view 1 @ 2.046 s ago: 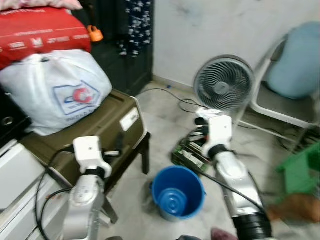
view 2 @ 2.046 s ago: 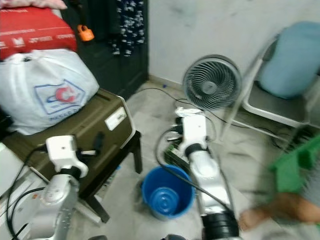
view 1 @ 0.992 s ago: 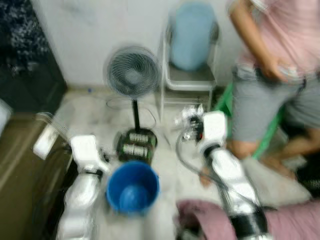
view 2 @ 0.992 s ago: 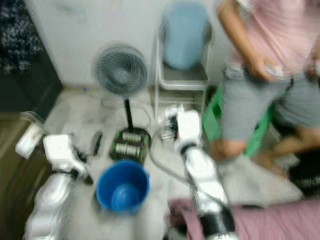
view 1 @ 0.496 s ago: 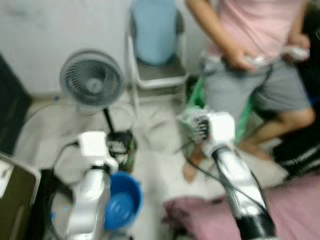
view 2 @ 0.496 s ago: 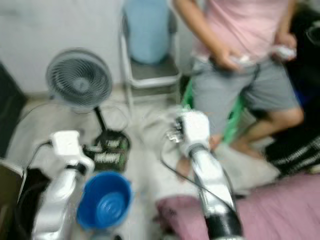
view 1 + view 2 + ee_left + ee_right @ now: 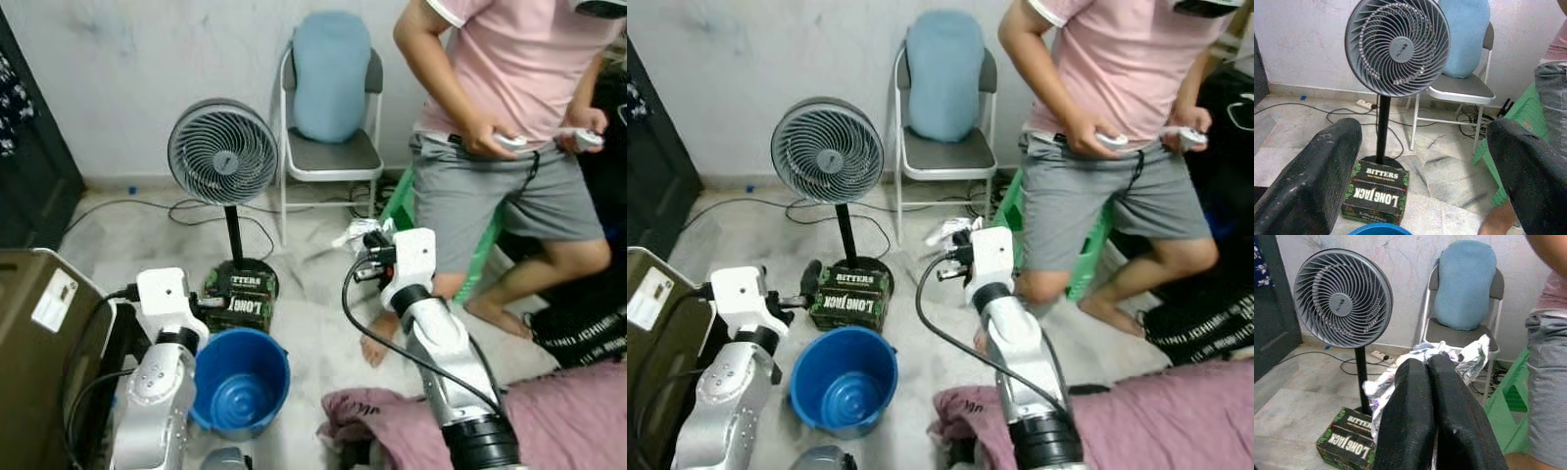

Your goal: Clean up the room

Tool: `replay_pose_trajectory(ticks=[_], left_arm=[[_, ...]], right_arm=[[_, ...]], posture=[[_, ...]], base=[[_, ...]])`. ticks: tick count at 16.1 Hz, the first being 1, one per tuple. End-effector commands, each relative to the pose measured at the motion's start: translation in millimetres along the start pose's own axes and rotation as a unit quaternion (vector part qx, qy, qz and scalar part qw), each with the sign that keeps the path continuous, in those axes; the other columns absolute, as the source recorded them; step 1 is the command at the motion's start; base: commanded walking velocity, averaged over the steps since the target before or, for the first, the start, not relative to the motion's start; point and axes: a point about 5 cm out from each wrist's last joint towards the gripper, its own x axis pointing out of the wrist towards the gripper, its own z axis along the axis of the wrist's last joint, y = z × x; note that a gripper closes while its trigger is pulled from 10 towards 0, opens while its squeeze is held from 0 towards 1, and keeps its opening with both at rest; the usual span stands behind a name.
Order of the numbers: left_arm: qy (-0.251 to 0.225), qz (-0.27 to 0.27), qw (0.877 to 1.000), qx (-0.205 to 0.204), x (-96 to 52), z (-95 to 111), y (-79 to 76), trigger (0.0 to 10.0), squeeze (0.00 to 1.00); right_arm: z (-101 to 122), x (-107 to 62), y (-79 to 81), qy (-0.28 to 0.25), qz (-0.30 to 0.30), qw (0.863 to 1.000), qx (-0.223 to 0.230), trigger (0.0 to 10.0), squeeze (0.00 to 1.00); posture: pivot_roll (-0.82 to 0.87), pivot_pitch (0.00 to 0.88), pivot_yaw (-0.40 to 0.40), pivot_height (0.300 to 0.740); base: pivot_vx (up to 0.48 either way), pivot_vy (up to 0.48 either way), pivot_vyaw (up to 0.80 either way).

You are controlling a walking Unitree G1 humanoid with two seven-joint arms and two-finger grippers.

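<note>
Since two seconds ago my head camera has swung right: the white bag and red box are gone, and a person (image 7: 509, 127) now stands beside the folding chair (image 7: 328, 147). My right gripper (image 7: 1436, 382), raised in front of me, pinches its fingers tight on a crumpled wrapper (image 7: 1469, 357), which the right wrist view shows bunched around them. My left gripper (image 7: 1420, 166) hangs spread wide above the blue bucket (image 7: 240, 382), and its wrist view looks past the fan (image 7: 1397, 47) and the Long Jack box (image 7: 1376, 196).
</note>
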Motion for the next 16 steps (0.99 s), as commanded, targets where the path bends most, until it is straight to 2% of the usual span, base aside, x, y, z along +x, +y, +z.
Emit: replay_pose_trajectory(ticks=[1,3,12,16], left_arm=[[0.002,-0.005,1.000,-0.002,2.5,0.6,-3.8,10.0,0.00],[0.000,-0.005,1.000,-0.001,2.9,1.4,-4.1,10.0,0.00],[-0.008,0.002,1.000,0.005,3.6,3.3,-2.7,10.0,0.00],[-0.010,0.001,1.000,0.005,3.7,3.7,-3.1,10.0,0.00]], right_arm=[[4.3,1.1,-1.7,-0.009,-0.002,1.000,-0.003,10.0,0.00],[4.7,1.8,-1.4,-0.009,-0.002,1.000,-0.003,10.0,0.00],[6.1,0.8,2.3,-0.016,0.012,1.000,-0.007,10.0,0.00],[6.4,0.6,3.1,-0.018,0.016,1.000,-0.007,10.0,0.00]], posture=[[0.01,0.014,-0.047,0.740],[0.01,0.012,-0.048,0.740],[0.01,0.017,-0.047,0.740],[0.01,0.016,-0.048,0.740]], base=[[0.000,0.428,0.00],[-0.120,0.388,0.00],[0.000,0.000,0.00],[0.000,0.000,0.72]])
